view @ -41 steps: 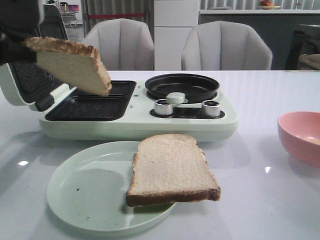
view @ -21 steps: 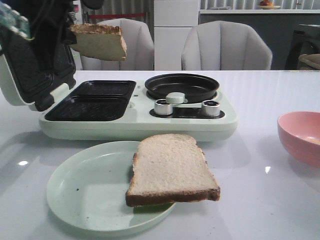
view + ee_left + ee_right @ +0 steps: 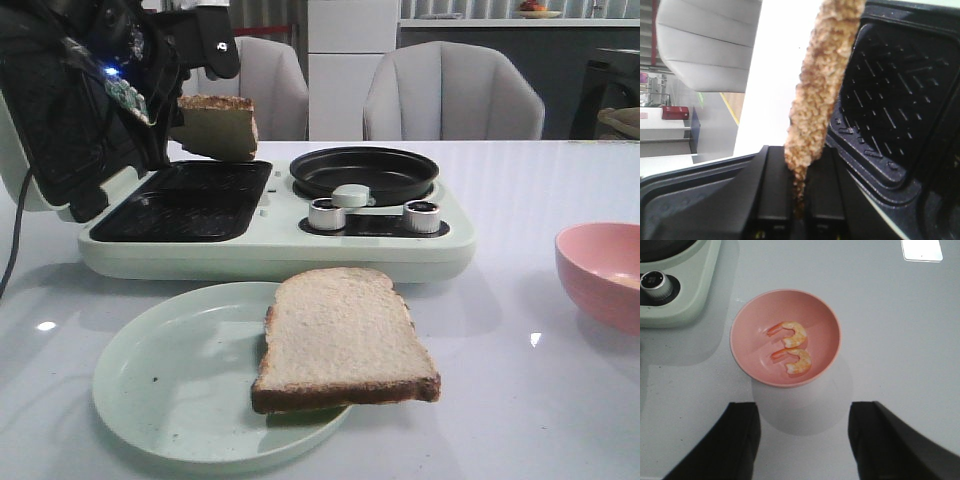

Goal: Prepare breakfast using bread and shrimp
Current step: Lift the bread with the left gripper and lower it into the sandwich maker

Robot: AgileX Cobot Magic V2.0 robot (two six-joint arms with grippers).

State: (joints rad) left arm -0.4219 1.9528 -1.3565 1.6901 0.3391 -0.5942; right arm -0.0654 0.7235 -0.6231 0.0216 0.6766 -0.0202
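My left gripper (image 3: 183, 122) (image 3: 799, 167) is shut on the edge of one bread slice (image 3: 218, 127) (image 3: 824, 75), which hangs above the far end of the open sandwich maker's black grill plate (image 3: 190, 205) (image 3: 900, 100). The second bread slice (image 3: 340, 340) lies half on the pale green plate (image 3: 160, 385), overhanging its right rim. Two curled pink-orange shrimp (image 3: 789, 333) (image 3: 796, 360) lie in the pink bowl (image 3: 827, 322) (image 3: 600, 290) at the table's right. My right gripper (image 3: 802, 440) hovers open above the table just short of the bowl, holding nothing; it does not show in the front view.
The pale green sandwich maker (image 3: 280, 250) has its lid (image 3: 55, 150) raised at the left, a round black pan (image 3: 363, 172) on its right half and two silver knobs (image 3: 327, 214) (image 3: 422, 216). Two grey chairs (image 3: 452, 95) stand behind the table.
My left arm has swung right and come down, carrying the bread slice from the upper left to just above the far grill plate. The plate, second slice and bowl have not moved.
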